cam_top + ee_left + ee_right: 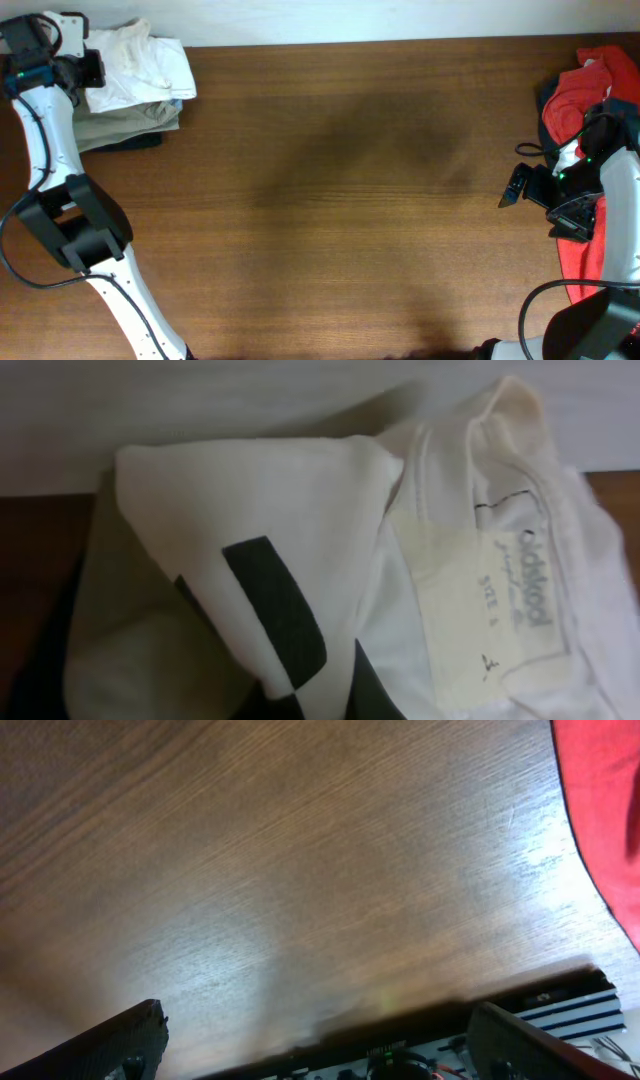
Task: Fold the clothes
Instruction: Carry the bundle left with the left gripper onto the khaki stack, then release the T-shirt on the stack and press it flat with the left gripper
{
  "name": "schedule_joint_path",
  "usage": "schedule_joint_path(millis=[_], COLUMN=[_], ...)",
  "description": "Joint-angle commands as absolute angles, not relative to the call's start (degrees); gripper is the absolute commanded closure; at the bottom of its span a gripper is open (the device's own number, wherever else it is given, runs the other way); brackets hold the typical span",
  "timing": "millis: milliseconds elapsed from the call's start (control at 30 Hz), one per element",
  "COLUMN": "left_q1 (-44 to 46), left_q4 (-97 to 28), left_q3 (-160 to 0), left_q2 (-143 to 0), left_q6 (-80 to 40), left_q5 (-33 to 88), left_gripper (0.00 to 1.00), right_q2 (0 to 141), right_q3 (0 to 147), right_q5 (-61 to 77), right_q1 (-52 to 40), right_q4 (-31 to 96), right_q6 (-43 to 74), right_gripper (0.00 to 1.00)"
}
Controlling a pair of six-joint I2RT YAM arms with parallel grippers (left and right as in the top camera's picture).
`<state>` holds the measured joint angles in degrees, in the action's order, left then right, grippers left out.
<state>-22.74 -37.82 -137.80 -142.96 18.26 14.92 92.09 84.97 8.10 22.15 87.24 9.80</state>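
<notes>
A folded white garment [150, 60] lies on top of a beige one [130, 122] and a dark one [135, 143] at the far left corner. My left gripper [92, 68] is at the white garment's left edge. In the left wrist view the white garment [300, 490] with its neck label [480, 610] fills the frame, and the dark fingers [330, 660] look shut on a fold of it. A heap of red clothes [580, 85] lies at the right edge. My right gripper [510, 190] is open and empty over bare wood [315, 1040], left of the red cloth [600, 800].
The brown wooden table [350, 200] spans the view. More red cloth [575, 260] hangs under the right arm at the right edge. A pale wall runs behind the pile at the far side [200, 400].
</notes>
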Motion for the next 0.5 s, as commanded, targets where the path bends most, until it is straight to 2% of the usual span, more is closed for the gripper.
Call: schedule_joint_path(millis=[0, 333, 367, 400, 433, 467], left_q1=[-25.47, -26.96, -26.98, -26.96, -26.98, -27.07], left_q4=[-34.98, -33.23, -32.95, -32.53, -31.59, -30.85], left_q3=[-139.46, -139.44, -139.44, -139.44, -139.44, -139.44], left_q2=[-143.39, -149.38, -150.41, -151.09, -151.83, -151.85], left_q6=[19.03, 18.92, 18.7, 17.96, 14.57, 10.39], left_q5=[10.48, 8.93, 8.01, 5.85, 1.37, -2.83], left_gripper=[0.99, 0.98, 0.95, 0.86, 0.68, 0.71], right_q2=[91.88, 91.88, 91.88, 91.88, 91.88, 91.88], right_q3=[85.67, 85.67, 85.67, 85.67, 85.67, 85.67], right_q5=[8.62, 8.62, 8.62, 8.62, 8.62, 8.62], right_q1=[22.52, 22.52, 22.52, 22.52, 22.52, 22.52], right_q4=[87.5, 87.92, 87.96, 88.09, 88.23, 88.51], right_q6=[9.23, 9.23, 9.23, 9.23, 9.23, 9.23], right_gripper=[0.01, 0.01, 0.01, 0.01, 0.01, 0.01])
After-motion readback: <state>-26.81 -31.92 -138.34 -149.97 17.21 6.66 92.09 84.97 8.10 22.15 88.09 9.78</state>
